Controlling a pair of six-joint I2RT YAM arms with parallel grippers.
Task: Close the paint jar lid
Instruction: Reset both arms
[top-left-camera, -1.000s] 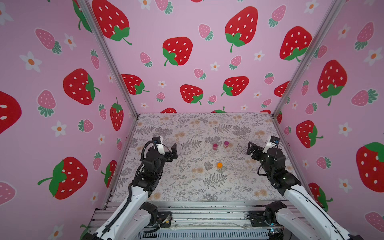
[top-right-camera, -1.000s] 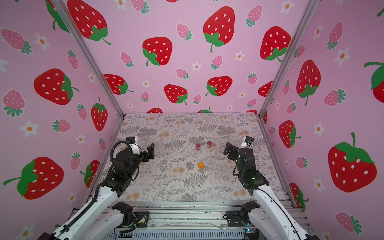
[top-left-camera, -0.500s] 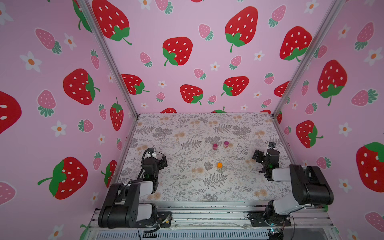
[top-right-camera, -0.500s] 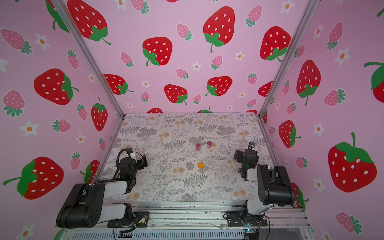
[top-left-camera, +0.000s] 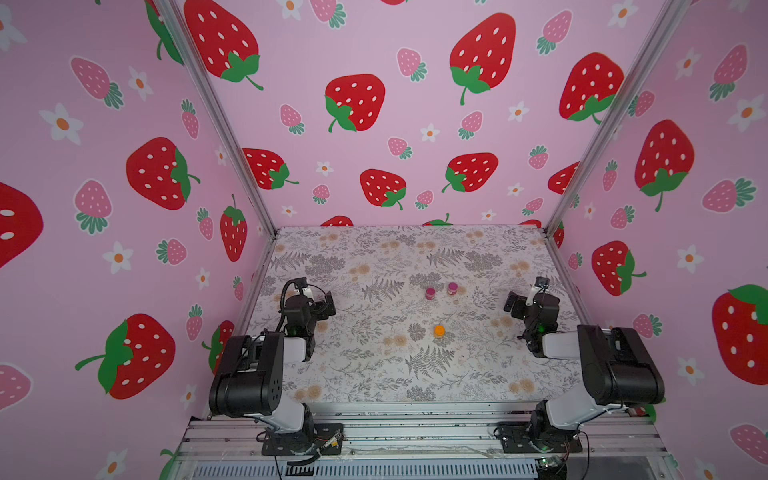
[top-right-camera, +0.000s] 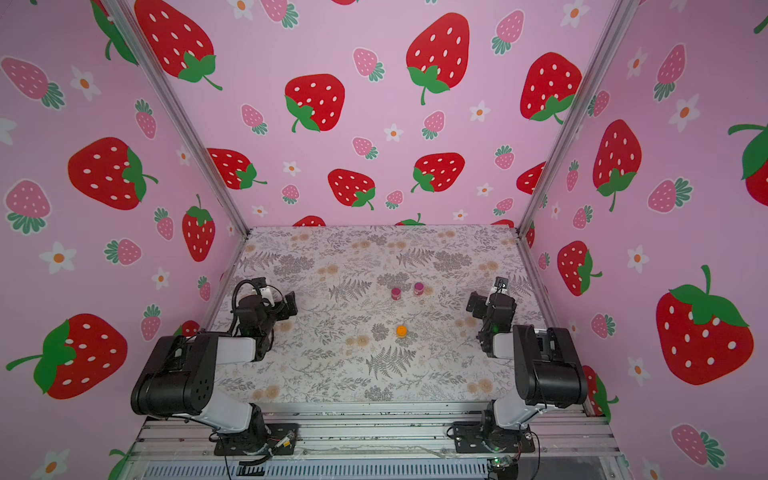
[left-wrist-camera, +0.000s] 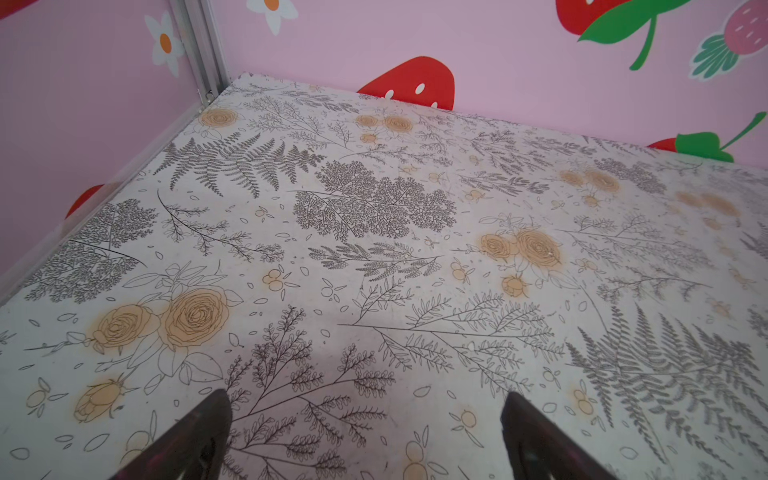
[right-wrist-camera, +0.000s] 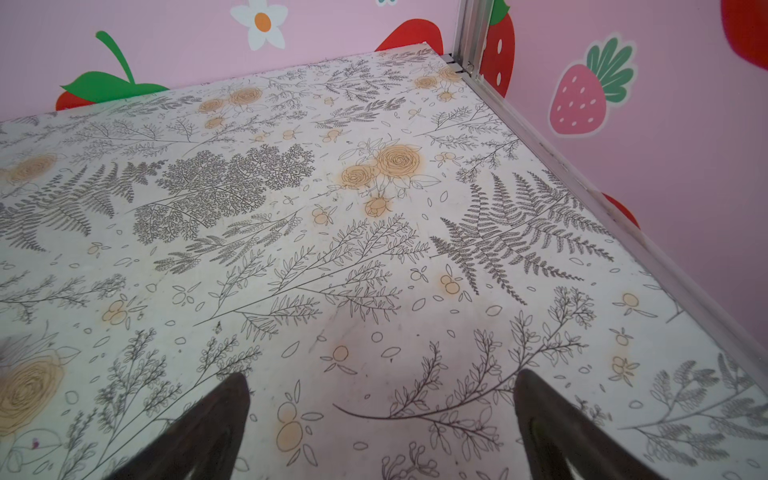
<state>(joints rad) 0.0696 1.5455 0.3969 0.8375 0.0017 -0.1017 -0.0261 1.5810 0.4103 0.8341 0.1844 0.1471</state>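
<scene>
Taking the table (top-left-camera: 374, 257) as a dial, twelve at the back wall (top-left-camera: 415, 145). At nine o'clock, close to the left edge: left gripper (top-left-camera: 328, 306), low over the floral surface, pointed toward twelve o'clock, jaws spread wide, nothing between them. Same wide gap from its wrist camera, with only bare leaf pattern between the two dark fingertips (left-wrist-camera: 214, 419). Just past centre toward one o'clock, in both top views: pink jar (top-left-camera: 430, 293) standing upright, and just beside it at its two o'clock a second pink jar (top-left-camera: 452, 288), also upright, the pair near each other but apart. Too small to tell whether either has its lid on. Off centre toward four o'clock: orange jar (top-left-camera: 439, 331), alone, well apart from the pink pair at its twelve o'clock; lid or whole jar, cannot tell. All three well apart from both tools. At three o'clock, near the right edge: right gripper (top-left-camera: 511, 305), low, pointed toward twelve o'clock, jaws wide and holding nothing, only bare table between its fingertips from the wrist camera.
</scene>
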